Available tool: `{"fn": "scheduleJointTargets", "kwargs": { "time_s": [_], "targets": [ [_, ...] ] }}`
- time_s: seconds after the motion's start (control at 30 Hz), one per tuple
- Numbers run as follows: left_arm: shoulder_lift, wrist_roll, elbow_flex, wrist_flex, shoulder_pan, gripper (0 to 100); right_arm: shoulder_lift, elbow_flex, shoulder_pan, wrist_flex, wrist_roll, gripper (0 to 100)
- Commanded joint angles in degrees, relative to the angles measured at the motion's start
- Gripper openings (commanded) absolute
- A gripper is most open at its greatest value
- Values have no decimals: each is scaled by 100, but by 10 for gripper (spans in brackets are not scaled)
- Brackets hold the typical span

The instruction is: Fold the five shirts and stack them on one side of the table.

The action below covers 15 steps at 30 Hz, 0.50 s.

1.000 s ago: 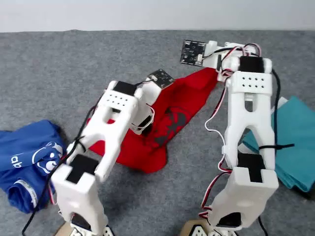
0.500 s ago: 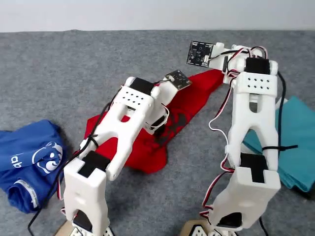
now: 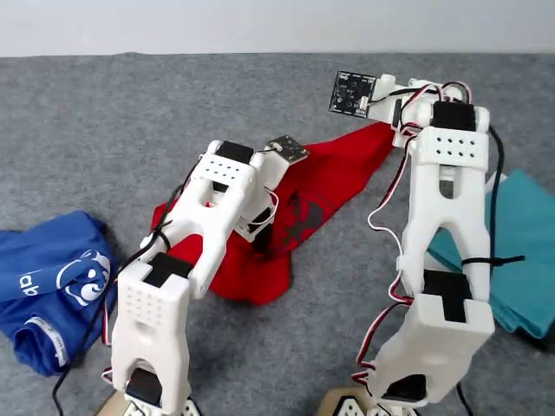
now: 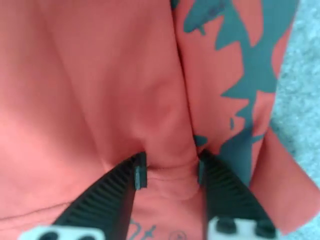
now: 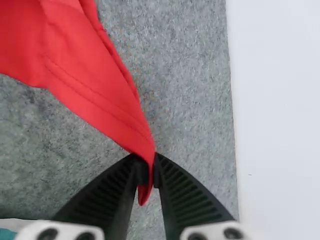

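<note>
My left fingers (image 4: pixel 140 172) stand partly apart, and a raised ridge of the red shirt (image 4: pixel 100 100) is bunched between their tips, touching both inner faces. Creases in the cloth run in toward that ridge. Beside it lies the shirt's dark printed figure (image 4: pixel 245 60), and past the shirt's edge a strip of the grey bench (image 4: pixel 305 75) shows.

My right fingers (image 5: pixel 139 172) are all but closed, with only cloth between them. They pinch a hemmed corner of the red shirt (image 5: pixel 75 65), and a small tip of fabric hangs out on the near side of the grip. From the pinch the cloth stretches away, lifted off the grey bench (image 5: pixel 190 75). The bench ends at a straight edge against a white surface (image 5: pixel 275 100).

In the high view, my left arm (image 3: pixel 217 208) reaches over the middle of the red shirt (image 3: pixel 338 173), which lies spread across the centre of the bench (image 3: pixel 130 113). My right arm (image 3: pixel 442 199) stretches to the shirt's far corner, near the back edge of the bench. A crumpled blue shirt (image 3: pixel 52 277) with a white print lies at the left side, apart from the red one. A teal shirt (image 3: pixel 520 234) lies flat at the right side, partly hidden behind my right arm.
</note>
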<state>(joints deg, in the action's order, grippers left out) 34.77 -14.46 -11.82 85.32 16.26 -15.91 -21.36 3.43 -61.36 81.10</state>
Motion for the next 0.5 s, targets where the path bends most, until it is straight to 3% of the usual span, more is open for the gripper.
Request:
{"fn": "scheduleJointTargets", "kwargs": {
  "time_s": [0.0,0.17,0.47],
  "targets": [
    [-44,62,-145,-123,-44,127,233,-53,66,101,-62,10],
    [-70,35,-145,-79,-26,10,242,-53,66,101,-62,10],
    [-1257,26,-145,413,-70,6,251,-53,84,101,-220,10]
  ]
}}
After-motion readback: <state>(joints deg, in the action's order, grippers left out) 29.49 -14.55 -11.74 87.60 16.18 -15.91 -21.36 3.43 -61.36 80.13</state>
